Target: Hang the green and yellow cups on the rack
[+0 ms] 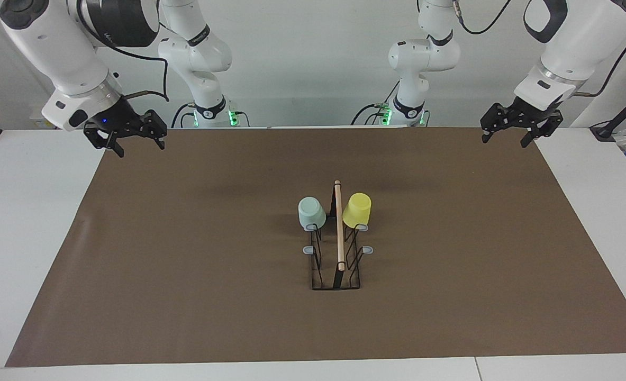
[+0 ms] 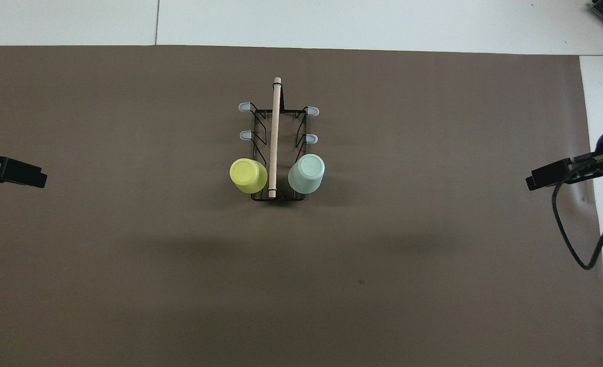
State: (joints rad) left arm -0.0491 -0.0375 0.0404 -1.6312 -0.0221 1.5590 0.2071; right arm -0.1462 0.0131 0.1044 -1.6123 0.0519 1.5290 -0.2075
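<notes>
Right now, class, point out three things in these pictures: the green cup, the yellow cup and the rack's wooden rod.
green cup (image 1: 311, 211), facing view, on its side wall.
yellow cup (image 2: 248, 175), overhead view, on its upturned base.
wooden rod (image 1: 339, 225), facing view, midway along its length, atop the rack.

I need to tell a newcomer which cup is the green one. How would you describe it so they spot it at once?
In the middle of the brown mat stands a black wire rack with a wooden rod along its top. At the rack's end nearer the robots, two cups hang upside down on pegs. The green cup is the pale mint one toward the right arm's end; its neighbour is bright yellow.
</notes>
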